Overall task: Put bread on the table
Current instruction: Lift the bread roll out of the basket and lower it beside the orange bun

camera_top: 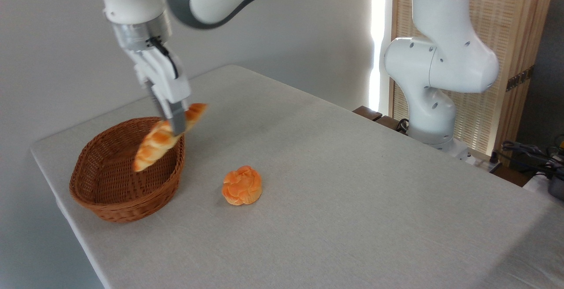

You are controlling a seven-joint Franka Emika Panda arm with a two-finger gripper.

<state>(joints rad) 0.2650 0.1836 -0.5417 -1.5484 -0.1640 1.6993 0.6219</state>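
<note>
The bread (154,144), a long braided golden-brown loaf, hangs tilted in the air above the right rim of the wicker basket, its lower end over the basket and its upper end pointing right. My gripper (175,127) is shut on the loaf near its middle, fingers pointing down. The table (352,183), covered in light grey-beige cloth, lies below and stretches to the right.
A brown woven basket (110,201) stands at the table's left end with nothing showing inside it. A round orange knotted bun (242,185) lies on the cloth right of the basket. The arm's white base (436,86) stands behind the table's far right edge.
</note>
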